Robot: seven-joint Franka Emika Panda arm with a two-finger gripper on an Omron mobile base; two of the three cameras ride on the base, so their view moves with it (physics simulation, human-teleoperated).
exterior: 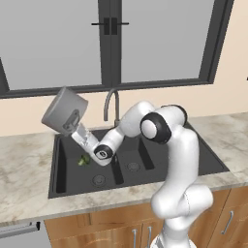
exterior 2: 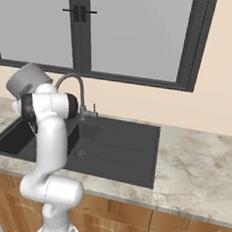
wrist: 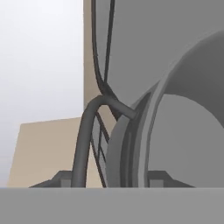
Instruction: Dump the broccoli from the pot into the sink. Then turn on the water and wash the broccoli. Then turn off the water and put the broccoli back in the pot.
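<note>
The grey pot [exterior: 64, 111] hangs tipped on its side above the left end of the dark sink [exterior: 203, 160], with its side toward the camera. My gripper [exterior: 76, 125] is shut on the pot's rim. In the hand view the rim runs between the two fingertips of the gripper [wrist: 111, 179], and the pale inside of the pot [wrist: 188, 131] shows to the right. The broccoli [exterior: 83, 160] lies in the large left basin, just left of my wrist. From the right base view the pot [exterior 2: 26, 80] sits behind my arm, above the sink [exterior 2: 126, 138].
The gooseneck faucet [exterior: 110, 102] [exterior 2: 77, 83] [wrist: 83, 140] rises behind the sink, close to the right of the pot. No water runs. Round drains [exterior: 99, 180] sit in the basins. Marble counter [exterior 2: 197, 168] lies on both sides, with a window behind.
</note>
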